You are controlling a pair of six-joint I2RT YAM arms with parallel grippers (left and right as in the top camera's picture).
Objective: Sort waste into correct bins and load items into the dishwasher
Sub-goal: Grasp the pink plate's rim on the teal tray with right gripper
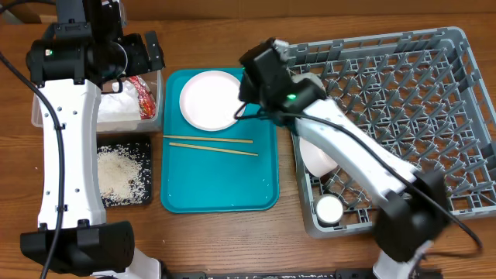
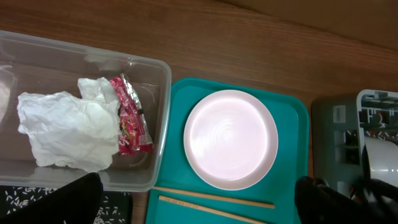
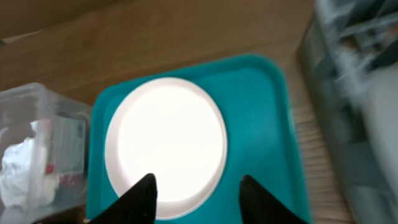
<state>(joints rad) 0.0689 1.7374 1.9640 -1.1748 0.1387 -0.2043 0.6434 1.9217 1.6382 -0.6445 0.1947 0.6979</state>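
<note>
A white plate (image 1: 209, 99) lies at the top of the teal tray (image 1: 218, 194), with two wooden chopsticks (image 1: 209, 145) below it. My right gripper (image 3: 198, 194) is partly open and empty, hovering over the plate's (image 3: 165, 146) near right edge. My left gripper (image 2: 199, 208) is open and empty above the clear tub (image 1: 152, 111), which holds the crumpled napkin (image 2: 62, 127) and red wrapper (image 2: 129, 118). Rice grains (image 1: 120, 172) lie in the black tray (image 1: 143, 195). A white bowl (image 1: 318, 159) and a small cup (image 1: 329, 208) sit in the grey dish rack (image 1: 434, 116).
The left arm (image 1: 66, 139) stretches along the table's left side over the bins. The right arm (image 1: 349, 147) crosses the rack's left part. Bare wooden table (image 1: 291, 225) shows between teal tray and rack.
</note>
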